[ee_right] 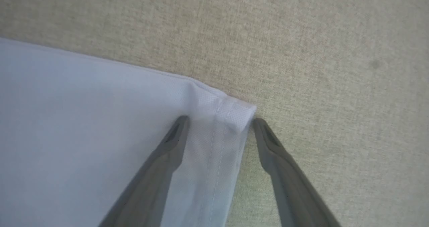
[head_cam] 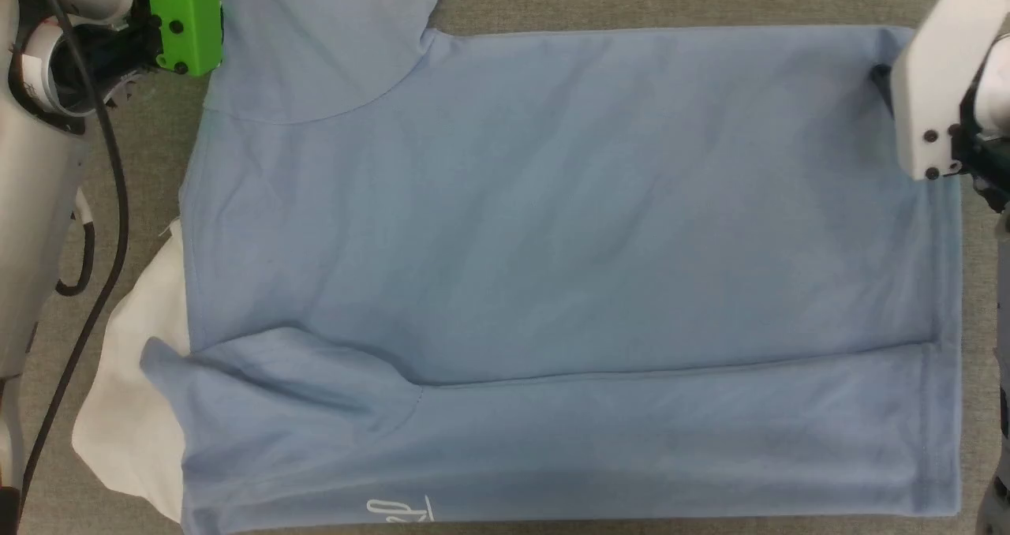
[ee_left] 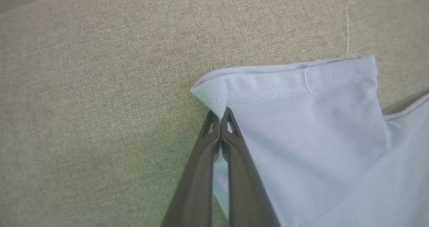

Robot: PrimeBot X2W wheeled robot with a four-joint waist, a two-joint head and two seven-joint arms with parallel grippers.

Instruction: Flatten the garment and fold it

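Observation:
The garment (head_cam: pixel 552 243), a light blue short-sleeved shirt, lies spread flat on the grey-beige cloth surface, its white collar (head_cam: pixel 134 393) sticking out at the lower left and a small white script logo (head_cam: pixel 398 511) at the bottom edge. In the left wrist view my left gripper (ee_left: pixel 219 118) is shut on the corner of a sleeve hem (ee_left: pixel 301 83), pinching the cloth between its fingertips. In the right wrist view my right gripper (ee_right: pixel 220 121) stands open, its two fingers straddling the bottom hem corner (ee_right: pixel 234 115) of the garment.
My left arm's green mount (head_cam: pixel 185 18) and black cable (head_cam: pixel 110 203) are at the upper left. The right arm's white housing (head_cam: pixel 935 85) sits over the shirt's upper right corner. Bare grey-beige surface (ee_left: pixel 100 86) shows around the shirt.

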